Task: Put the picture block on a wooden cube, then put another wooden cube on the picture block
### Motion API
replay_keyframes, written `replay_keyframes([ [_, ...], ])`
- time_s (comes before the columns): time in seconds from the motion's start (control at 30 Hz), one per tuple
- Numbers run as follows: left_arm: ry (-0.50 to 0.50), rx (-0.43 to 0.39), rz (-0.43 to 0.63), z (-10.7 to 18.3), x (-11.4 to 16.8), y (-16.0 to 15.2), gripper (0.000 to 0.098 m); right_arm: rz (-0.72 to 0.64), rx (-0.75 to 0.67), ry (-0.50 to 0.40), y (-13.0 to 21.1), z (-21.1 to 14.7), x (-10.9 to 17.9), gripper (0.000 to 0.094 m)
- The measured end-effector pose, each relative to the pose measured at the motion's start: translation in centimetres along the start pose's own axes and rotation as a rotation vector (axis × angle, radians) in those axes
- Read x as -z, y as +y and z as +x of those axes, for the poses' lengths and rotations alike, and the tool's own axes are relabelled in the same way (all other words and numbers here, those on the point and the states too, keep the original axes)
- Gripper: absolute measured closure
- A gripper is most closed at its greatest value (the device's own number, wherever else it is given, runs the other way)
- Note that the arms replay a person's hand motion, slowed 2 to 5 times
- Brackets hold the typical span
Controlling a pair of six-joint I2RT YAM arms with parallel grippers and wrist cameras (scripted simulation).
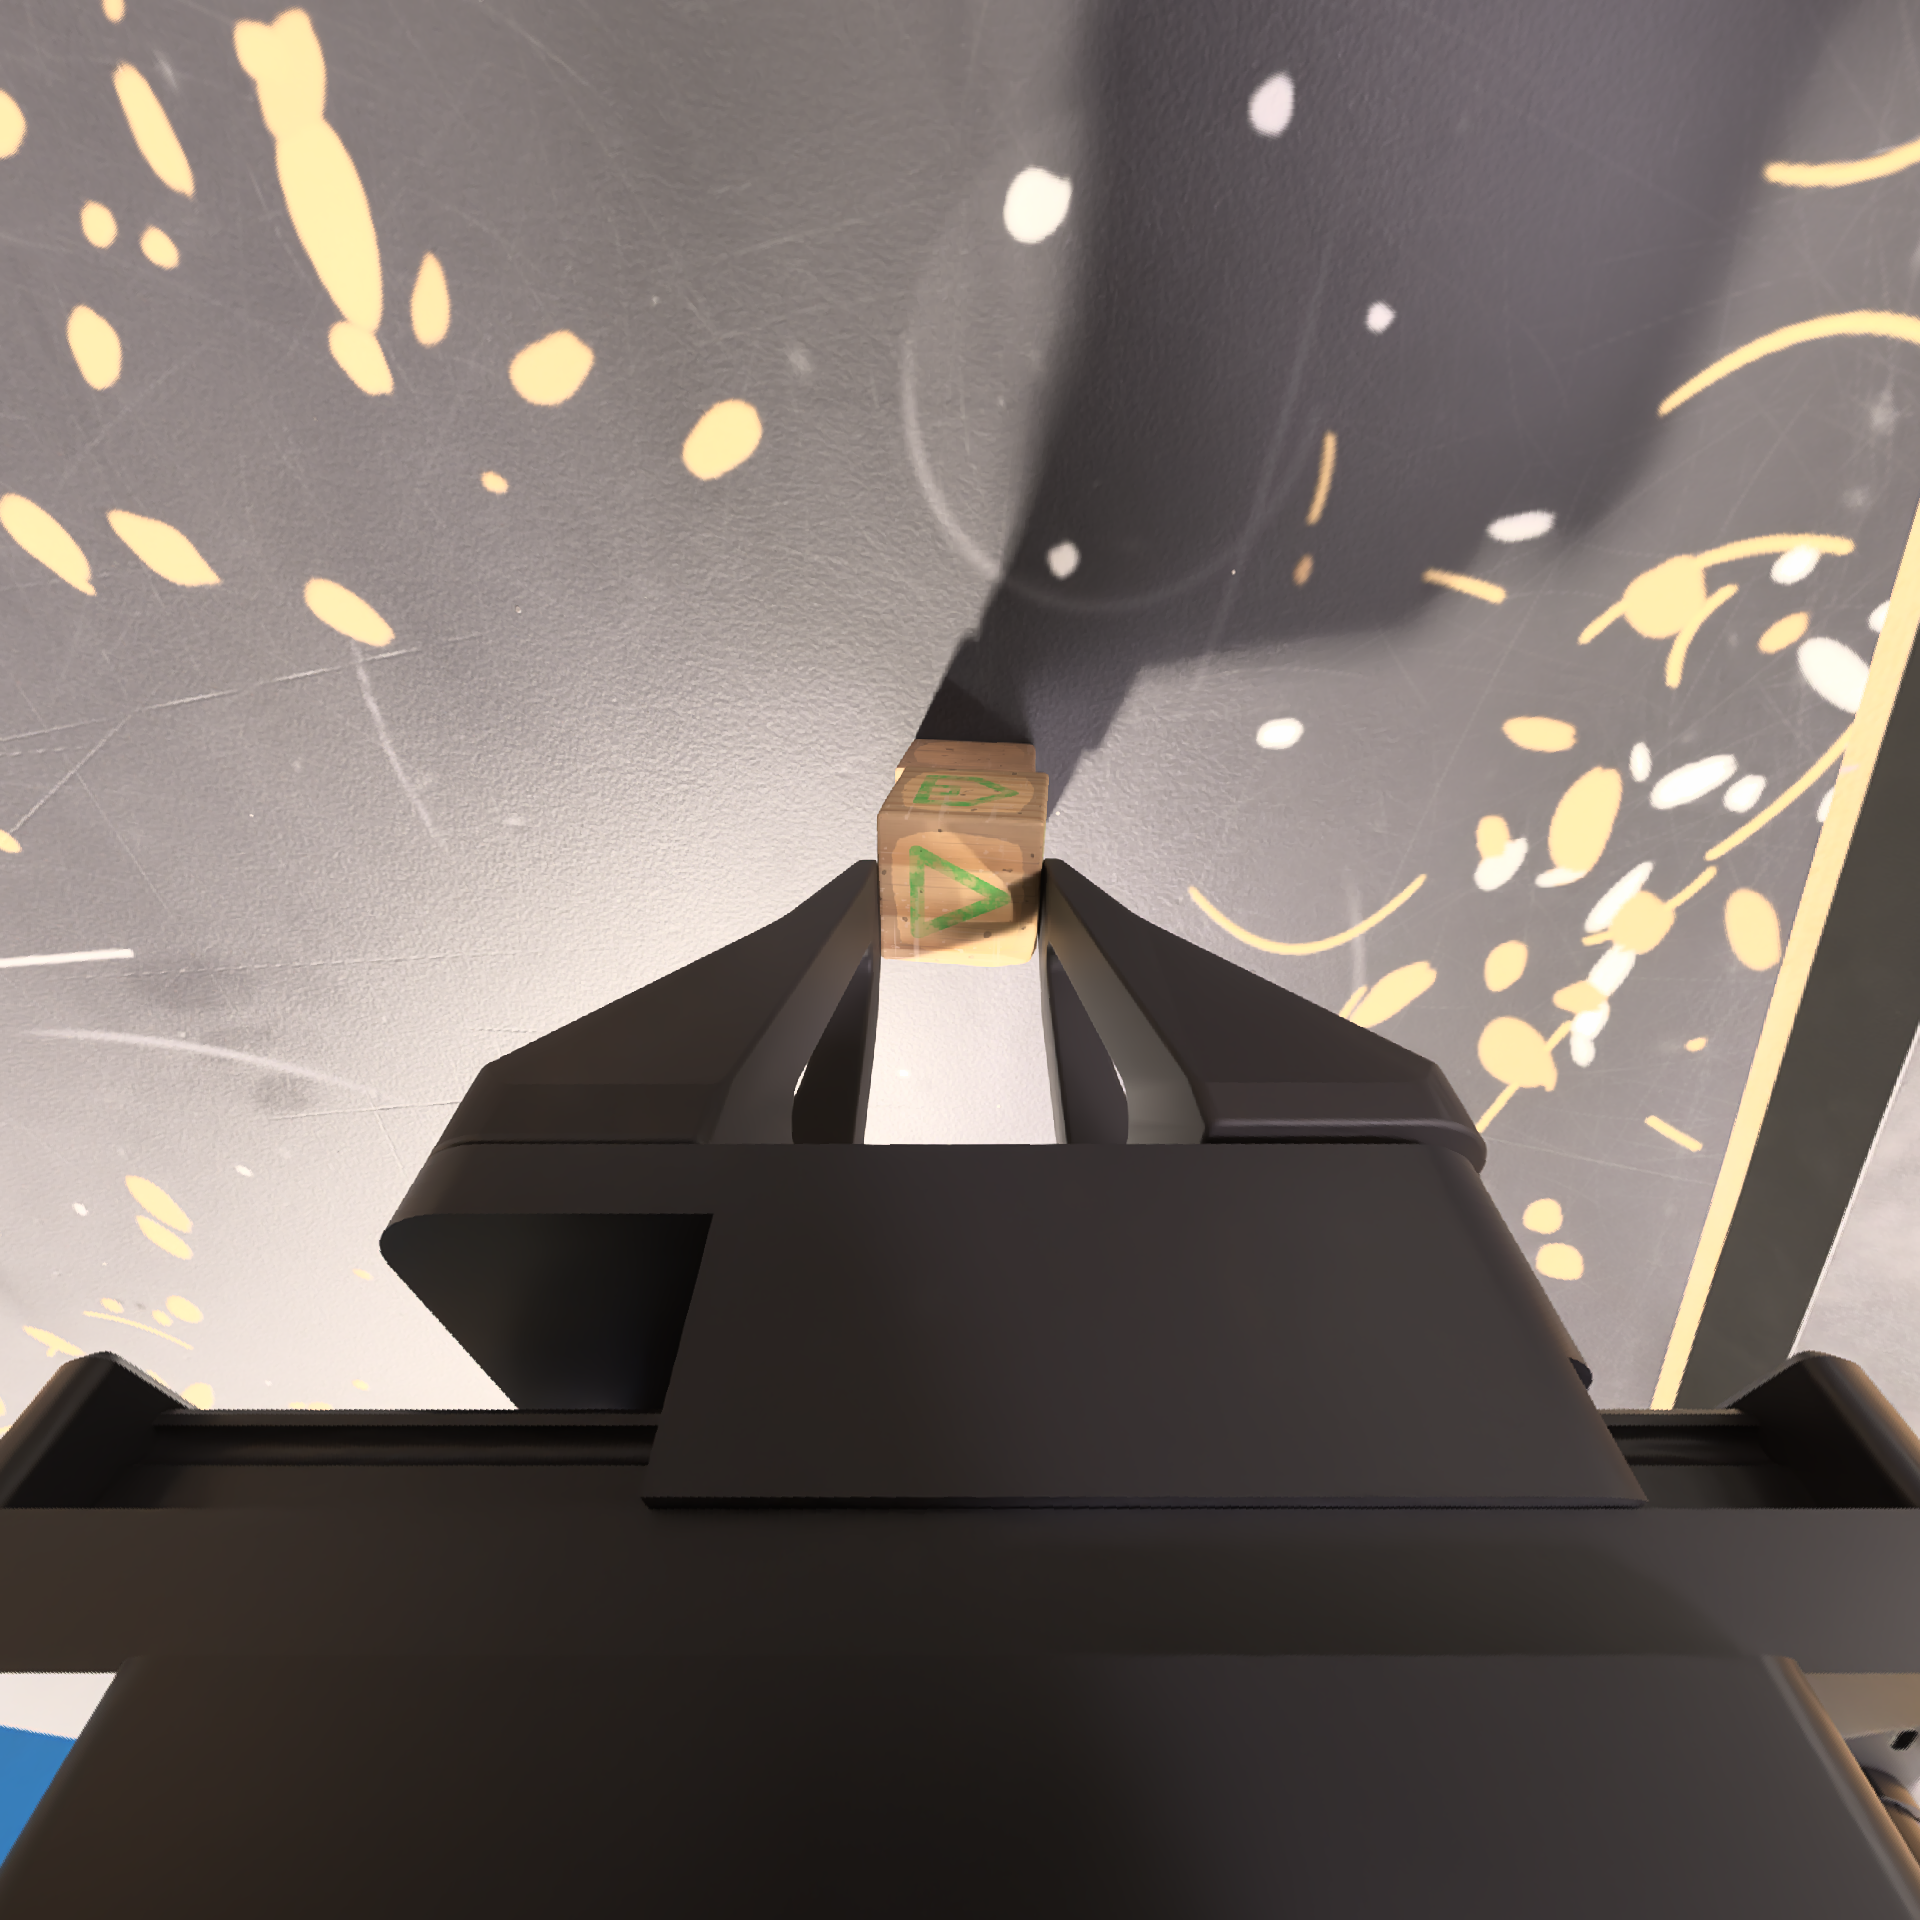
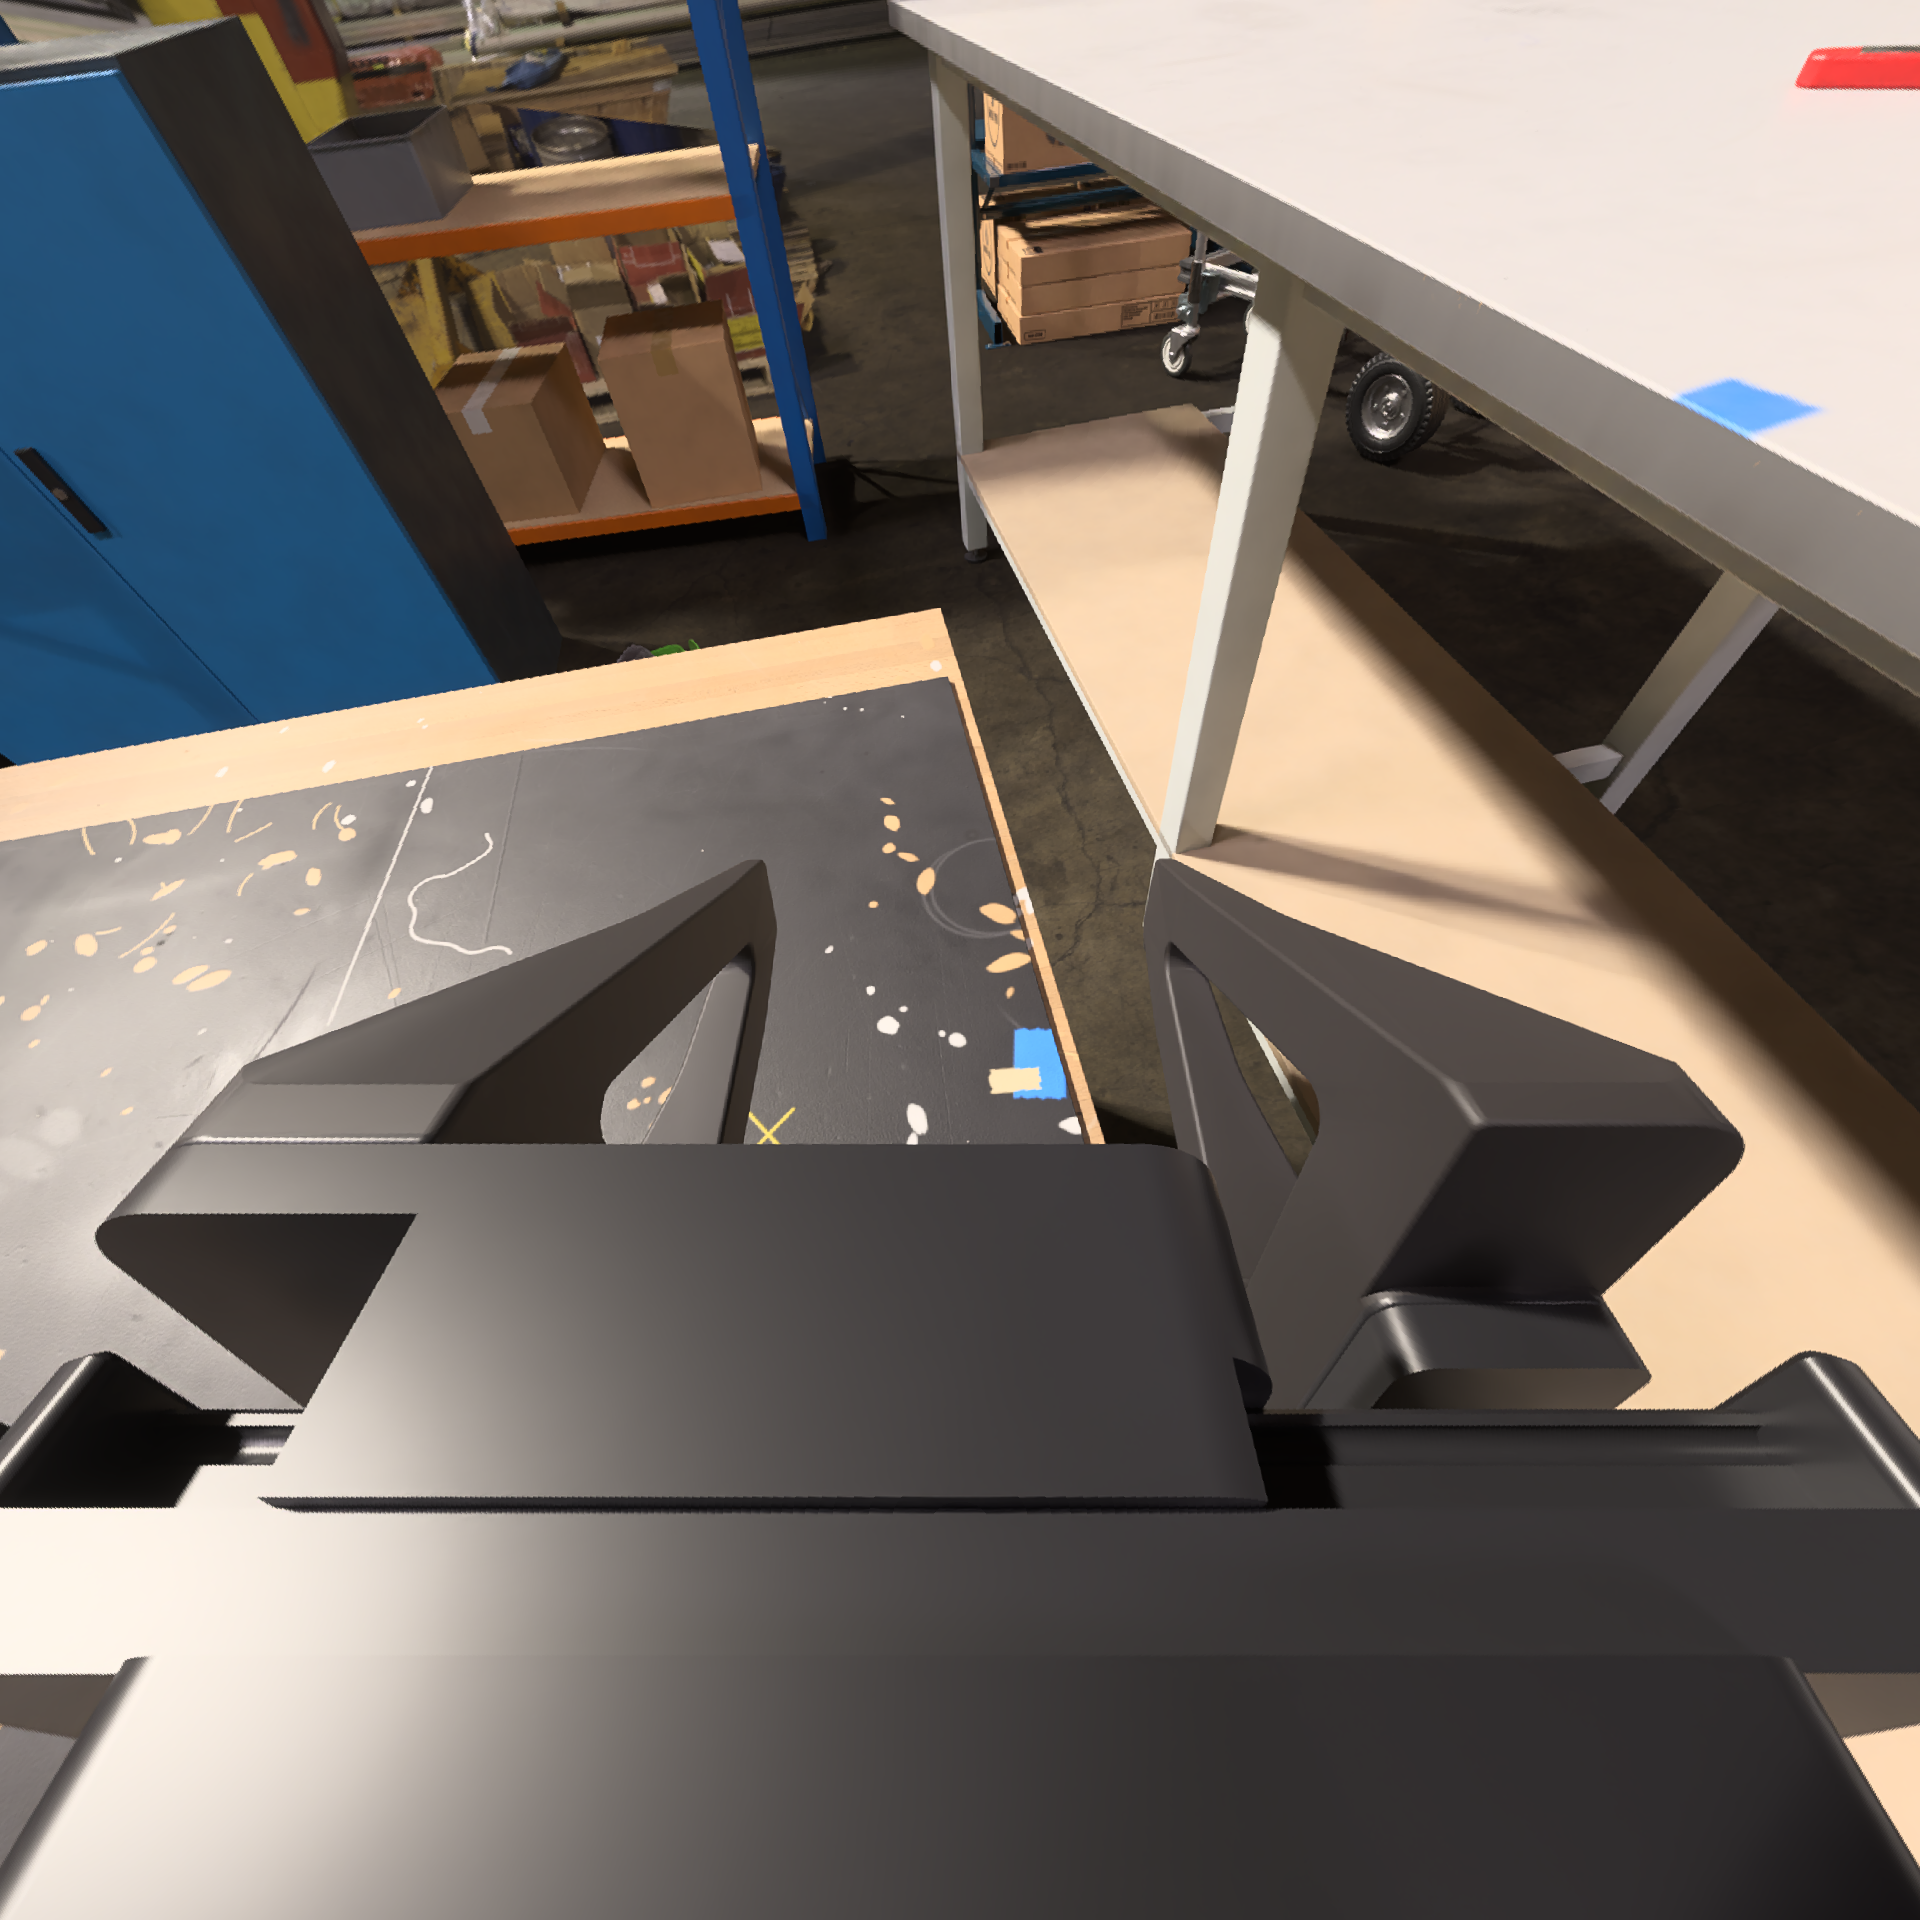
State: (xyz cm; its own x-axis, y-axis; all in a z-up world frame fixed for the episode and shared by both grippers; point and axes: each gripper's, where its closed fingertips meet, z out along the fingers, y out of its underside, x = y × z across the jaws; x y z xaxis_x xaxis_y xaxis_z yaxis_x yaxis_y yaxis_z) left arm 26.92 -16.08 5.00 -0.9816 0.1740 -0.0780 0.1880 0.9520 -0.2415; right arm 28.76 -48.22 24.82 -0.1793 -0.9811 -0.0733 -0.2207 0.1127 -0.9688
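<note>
Black housing fills the foreground of both wrist views, and beyond it the left pincer [image 1: 958,902] pinches the picture block [image 1: 956,883] by its two side faces, green outline drawings showing on the near and upper faces. Just past and below that block a plain wooden cube [image 1: 966,756] peeks out, its top edge barely visible, so the block seems held directly over it (whether the two touch cannot be told from this angle). That side grip likely keeps the block level for setting down squarely. Dark, paint-flecked surface [image 1: 520,675] lies under everything. Over on the other side, the right pincer [image 2: 956,914] is spread wide and holds nothing, hanging over the surface's corner, probably waiting for the second cube, which shows in neither view. No containers sit on the surface; only closed cardboard boxes [image 2: 613,416] and an open grey bin on distant shelving.
</note>
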Motion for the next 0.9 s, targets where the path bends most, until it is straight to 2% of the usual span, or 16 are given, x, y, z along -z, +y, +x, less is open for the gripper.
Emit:
replay_keyframes([
  [0.9, -0.003, -0.006, -0.002, -0.08, -0.02, -0.02, 0.0721, -0.028, -0.007, -0.005, 0.57, 0.32, -0.46, 0.0332],
])
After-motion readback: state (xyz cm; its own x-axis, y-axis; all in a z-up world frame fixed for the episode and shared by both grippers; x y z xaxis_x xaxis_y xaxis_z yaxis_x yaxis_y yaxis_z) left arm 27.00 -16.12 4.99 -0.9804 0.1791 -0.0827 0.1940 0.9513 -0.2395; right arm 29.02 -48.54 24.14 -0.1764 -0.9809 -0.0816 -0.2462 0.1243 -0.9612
